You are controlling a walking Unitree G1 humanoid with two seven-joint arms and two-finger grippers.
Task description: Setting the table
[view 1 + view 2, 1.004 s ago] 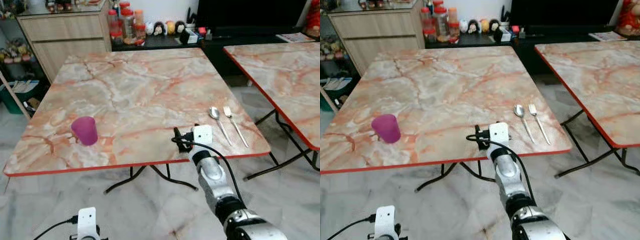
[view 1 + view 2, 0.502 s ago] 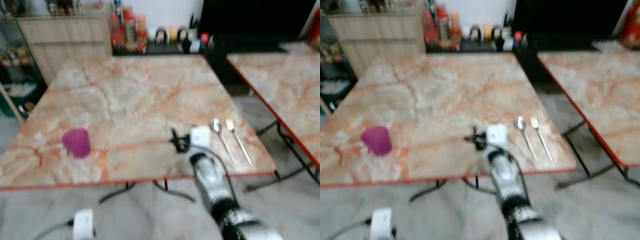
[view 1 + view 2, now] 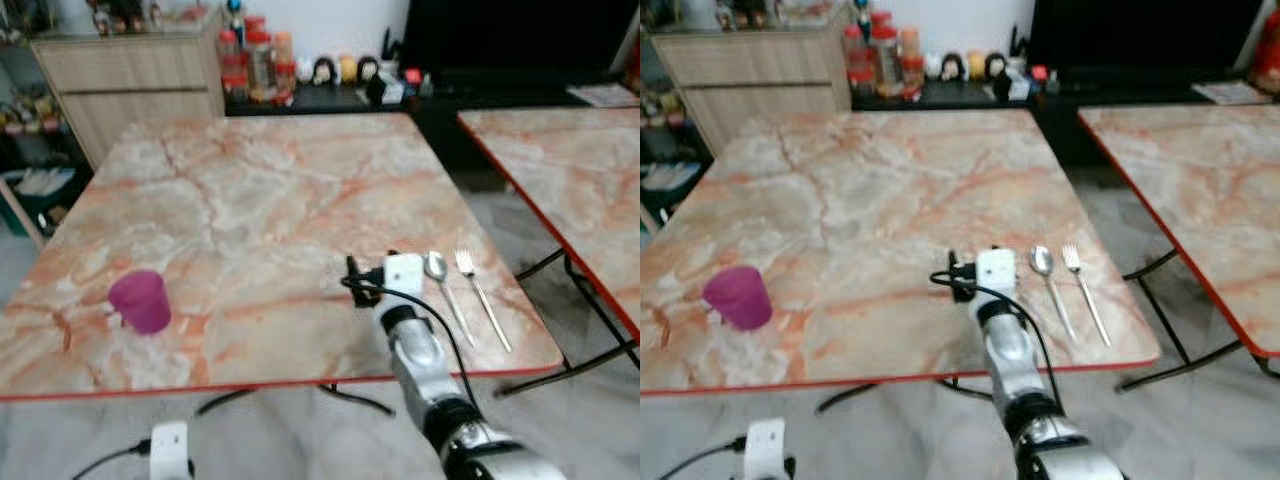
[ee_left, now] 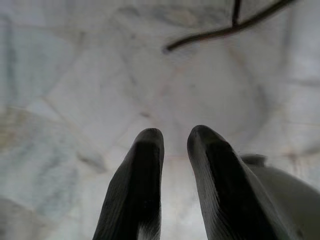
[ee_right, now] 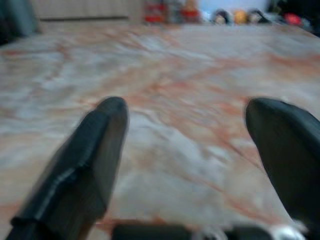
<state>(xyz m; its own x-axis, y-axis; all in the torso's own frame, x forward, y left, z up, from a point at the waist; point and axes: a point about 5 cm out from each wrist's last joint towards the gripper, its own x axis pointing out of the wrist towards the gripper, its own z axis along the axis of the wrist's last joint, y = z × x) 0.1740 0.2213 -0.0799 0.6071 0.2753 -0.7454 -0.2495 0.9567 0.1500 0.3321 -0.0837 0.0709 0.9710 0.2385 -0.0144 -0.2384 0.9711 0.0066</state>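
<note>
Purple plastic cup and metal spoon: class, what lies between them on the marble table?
The robot's right hand, open; otherwise bare marble table between purple plastic cup and metal spoon, in the left eye view.

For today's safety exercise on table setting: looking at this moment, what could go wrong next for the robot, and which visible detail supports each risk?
1. The spoon and fork lie just beside the right gripper, whose fingers are open over the table; a sideways swing could sweep them off the near edge.
2. The cup stands near the table's front edge, so a bump there might tip it to the floor.
</note>
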